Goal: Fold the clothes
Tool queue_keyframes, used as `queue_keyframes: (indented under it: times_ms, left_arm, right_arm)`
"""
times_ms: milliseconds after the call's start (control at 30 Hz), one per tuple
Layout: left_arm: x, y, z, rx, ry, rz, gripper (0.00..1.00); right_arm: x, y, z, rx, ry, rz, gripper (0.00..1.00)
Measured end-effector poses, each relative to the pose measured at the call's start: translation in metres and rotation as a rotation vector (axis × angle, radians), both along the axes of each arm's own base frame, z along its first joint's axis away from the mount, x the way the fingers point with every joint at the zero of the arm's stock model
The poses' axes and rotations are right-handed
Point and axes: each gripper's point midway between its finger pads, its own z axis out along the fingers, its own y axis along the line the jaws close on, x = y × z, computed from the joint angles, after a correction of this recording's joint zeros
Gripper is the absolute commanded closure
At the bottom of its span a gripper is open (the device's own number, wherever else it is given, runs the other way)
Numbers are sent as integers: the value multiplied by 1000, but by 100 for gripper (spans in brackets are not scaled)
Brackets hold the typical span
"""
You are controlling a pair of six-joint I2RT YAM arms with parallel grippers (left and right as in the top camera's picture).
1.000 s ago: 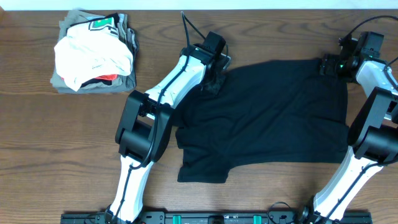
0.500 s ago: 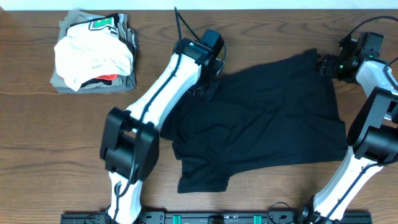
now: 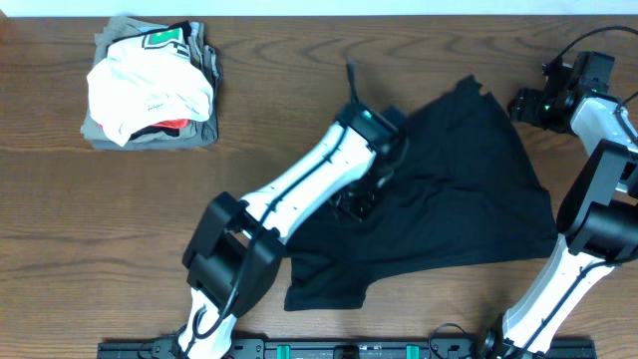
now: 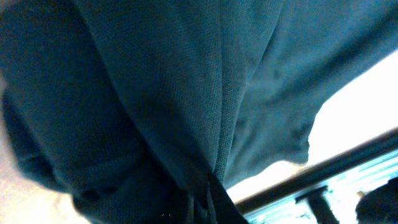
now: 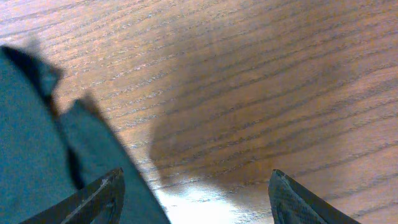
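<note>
Setting: robotics lab, bench test rig. Evidence: left arm (image 3: 299, 189) and right arm (image 3: 598, 125), both white-and-black, rise from a black mounting rail (image 3: 349, 349) at the near edge of a wood-grain table (image 3: 90, 229). A loose cable (image 3: 566, 44) loops off the right arm.

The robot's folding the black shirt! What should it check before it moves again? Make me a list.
1. Left gripper pinching the black shirt: ok, fabric bunched in its grip.
2. Right gripper holding the shirt: not ok, open over bare table beside the shirt's corner.
3. Shirt lying flat: not ok, wrinkled, one side lifted.
4. Pile of other clothes out of the way: ok, apart from the shirt.
5. Edges under the left arm lined up: cannot tell, the arm hides them.
</note>
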Motion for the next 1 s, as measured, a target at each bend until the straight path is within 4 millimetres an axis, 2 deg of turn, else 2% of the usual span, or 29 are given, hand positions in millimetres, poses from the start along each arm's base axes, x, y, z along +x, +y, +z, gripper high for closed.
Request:
queue_keyframes:
  times_ms: [67,100,167,333,433,500,600,700,900,1000]
  left_arm:
    - [-13,3,-3,32,35,-22,48]
    - [-19,4,-2,46,49,-26,40]
    - [-22,6,-2,58,60,-30,33]
    - [-22,9,-1,67,63,-30,32]
    - [-13,14,0,89,28,-16,32]
    - [8,13,2,75,-43,24,32]
    - [53,9,6,0,-171,109,32]
    - [90,22,8,-35,-249,198,32]
    - [127,55,8,-42,-306,329,32]
    - [136,62,9,-48,-324,366,33]
  right_arm:
    - [0,0,0,0,0,0,27]
    - [0,0,0,0,0,0,28]
    - [0,0,0,0,0,0,27]
    - [0,0,0,0,0,0,27]
    - [0,0,0,1,1,0,27]
    - [-1,0,0,2,3,1,27]
    - [-2,1,-1,5,7,1,27]
    - [1,4,1,20,-8,14,27]
    - [20,16,12,22,-92,70,29]
    - [33,34,17,-1,-134,115,30]
